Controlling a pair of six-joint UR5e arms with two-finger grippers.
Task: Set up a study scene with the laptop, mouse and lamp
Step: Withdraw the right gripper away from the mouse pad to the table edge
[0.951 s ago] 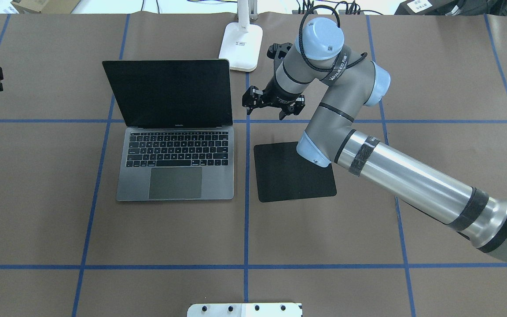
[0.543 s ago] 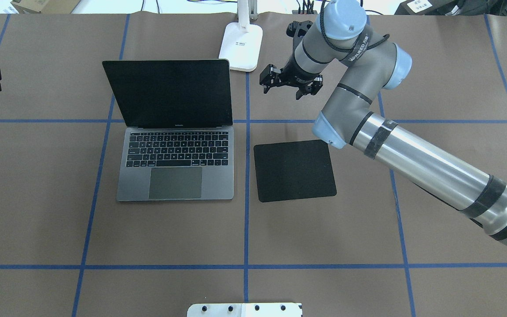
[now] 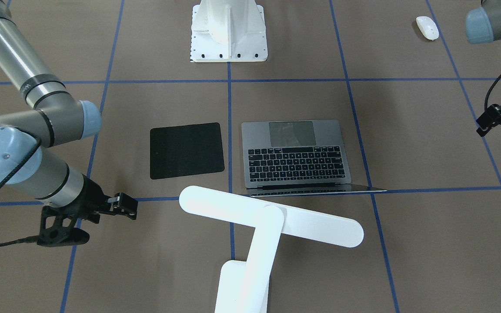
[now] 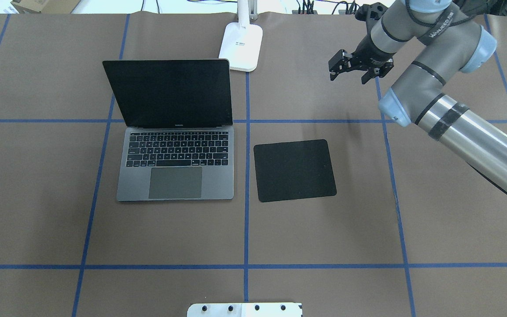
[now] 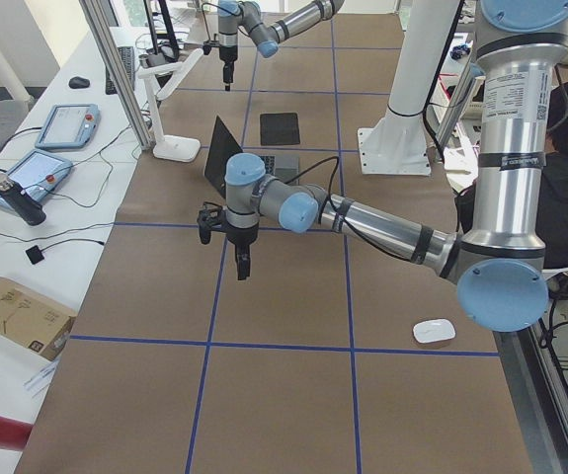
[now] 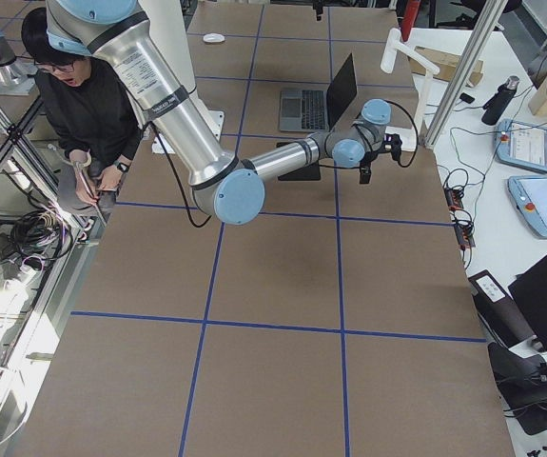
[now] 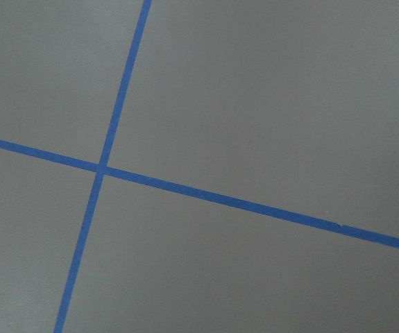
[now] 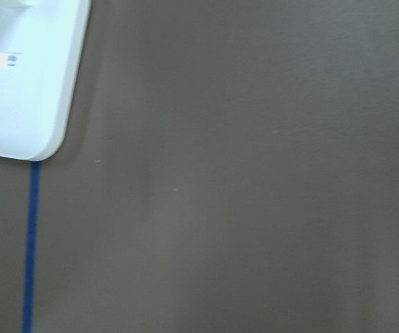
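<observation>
The open dark-grey laptop (image 4: 176,163) stands left of centre, screen up, and shows in the front view (image 3: 296,156) too. The white lamp (image 4: 241,46) stands behind the laptop's right corner, its bar head (image 3: 272,221) over the laptop's far edge. Its base corner shows in the right wrist view (image 8: 19,83). The white mouse (image 3: 427,27) lies near the robot's base on its left side, out of the overhead view. My right gripper (image 4: 347,80) is open and empty, in the air right of the lamp. My left gripper (image 3: 487,124) hangs off the laptop's left; its jaws are open.
A black square mat (image 4: 295,170) lies right of the laptop. The white bolted pedestal (image 3: 228,30) stands at the near table edge. Blue tape lines grid the brown table. An operator (image 6: 83,105) sits beside the table.
My right gripper has swung right and farther back, away from the lamp base and off the mat, still open. My left gripper has left the overhead view's left edge.
</observation>
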